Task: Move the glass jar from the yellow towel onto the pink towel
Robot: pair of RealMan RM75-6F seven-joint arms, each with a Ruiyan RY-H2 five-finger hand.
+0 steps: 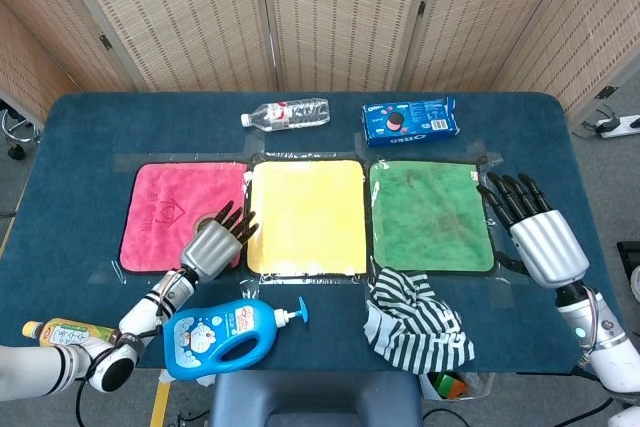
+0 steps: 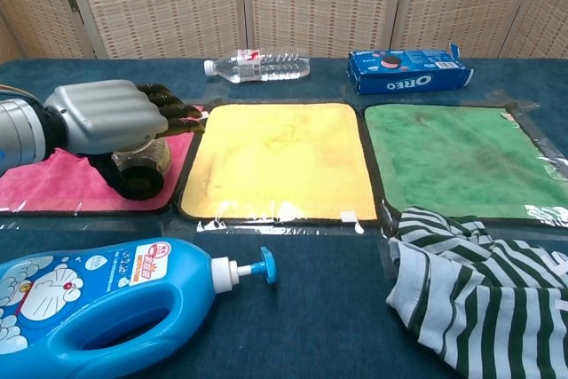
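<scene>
Table (image 1: 90, 137): blue cloth, three towels taped in a row. Pink towel (image 1: 160, 207) at the robot's left, yellow towel (image 1: 303, 212) in the middle, bare.

Your left hand (image 2: 111, 117) hovers over the near right corner of the pink towel, fingers (image 2: 173, 106) extended and apart, nothing pinched. Your right hand (image 1: 535, 227) sits spread just beside the green towel (image 1: 428, 215), idle.

Glass jar (image 2: 140, 166): lying on its side on the pink towel near its edge, dark mouth facing the chest camera, under the left palm (contact between palm and jar cannot be judged).

Judged step: release, placement effectively done. Next move: lift the left hand straight up and away without nudging the jar, since it could roll off the towel.
</scene>
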